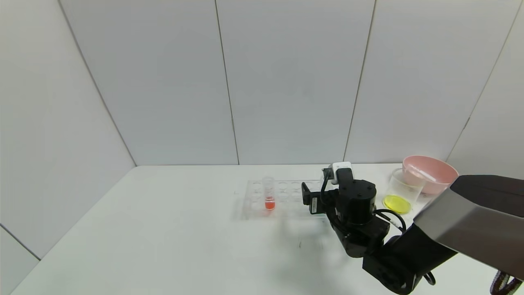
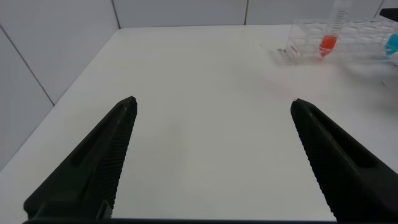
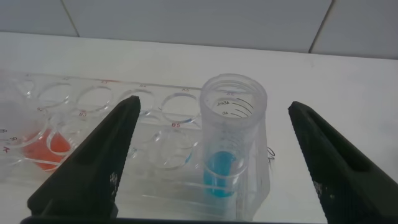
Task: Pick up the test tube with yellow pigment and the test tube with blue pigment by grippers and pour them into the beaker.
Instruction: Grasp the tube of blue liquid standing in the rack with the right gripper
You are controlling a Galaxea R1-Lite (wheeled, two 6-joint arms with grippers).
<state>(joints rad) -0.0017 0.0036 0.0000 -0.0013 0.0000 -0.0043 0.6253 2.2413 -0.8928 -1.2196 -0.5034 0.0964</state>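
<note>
Head, left wrist and right wrist views of the bench (image 1: 184, 229). My right end effector (image 3: 208, 162) stands with its fingers (image 3: 93, 168) spread wide and empty, at the right end of the clear tube rack (image 1: 282, 196). The test tube with blue pigment (image 3: 231, 143) stands upright in the rack between those fingers, touching neither; sky-blue liquid sits at its bottom. A tube with orange-red liquid (image 1: 269, 198) stands upright in the rack further to my left. The beaker (image 1: 403, 190), on the bench to the right of the rack, holds yellow liquid at its bottom and stands just in front of a pink bowl (image 1: 430, 173). My left end effector (image 2: 211, 155) is also wide and empty, hanging over bare bench well apart from the rack. I cannot see the test tube with yellow pigment.
</note>
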